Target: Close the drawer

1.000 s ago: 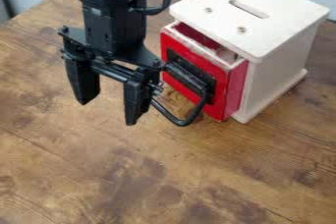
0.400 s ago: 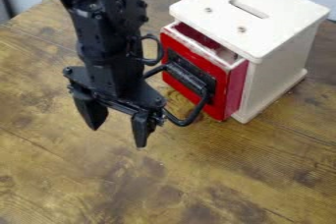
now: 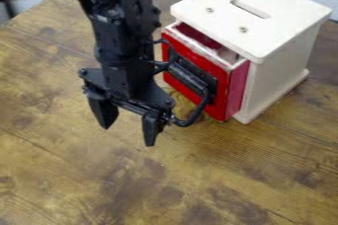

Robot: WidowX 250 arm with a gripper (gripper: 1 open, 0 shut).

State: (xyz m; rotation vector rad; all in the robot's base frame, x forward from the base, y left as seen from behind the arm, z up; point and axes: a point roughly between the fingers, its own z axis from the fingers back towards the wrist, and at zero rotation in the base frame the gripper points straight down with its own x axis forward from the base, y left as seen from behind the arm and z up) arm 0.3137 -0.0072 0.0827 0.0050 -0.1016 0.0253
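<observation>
Black end effector (image 3: 126, 123) nearest, fingers spread wide, pointing down at wooden bench (image 3: 79, 189). Just beyond, red drawer (image 3: 201, 79) partly out of cream box (image 3: 264, 41), front facing left, long axis level.

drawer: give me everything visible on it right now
The drawer has a red rectangular front that looks like painted wood, with a black loop handle sticking out towards the arm. It belongs to a small cream box on the wooden table. It sits partly pulled out: a gap shows along its top edge under the box top, with some of the red inside visible. The front stands upright. The open gripper hangs right beside the handle; contact cannot be told.
</observation>
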